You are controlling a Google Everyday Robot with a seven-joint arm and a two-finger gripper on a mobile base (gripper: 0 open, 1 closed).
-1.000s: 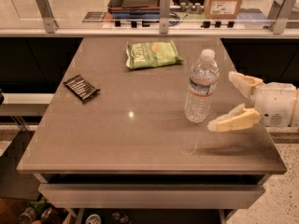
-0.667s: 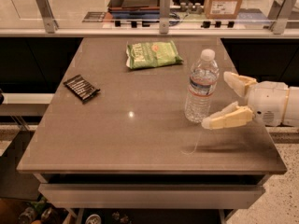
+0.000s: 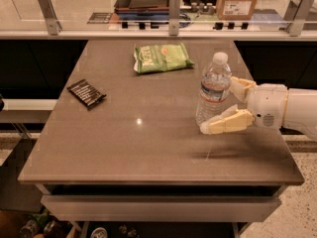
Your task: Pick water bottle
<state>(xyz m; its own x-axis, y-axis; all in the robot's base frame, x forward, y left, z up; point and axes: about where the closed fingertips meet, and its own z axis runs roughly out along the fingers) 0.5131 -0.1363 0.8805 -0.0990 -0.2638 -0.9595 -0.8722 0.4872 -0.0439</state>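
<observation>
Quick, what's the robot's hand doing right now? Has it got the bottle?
Gripper: open, reaching in from the right, with its jaws on either side of the water bottle. It is not clamped on the bottle yet.

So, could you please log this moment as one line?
phase: pre-grasp | gripper: open, straddling water bottle | bottle: upright on table | lift: not yet

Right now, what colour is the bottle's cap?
White cap, camera view; the pincer flanks the water bottle.
</observation>
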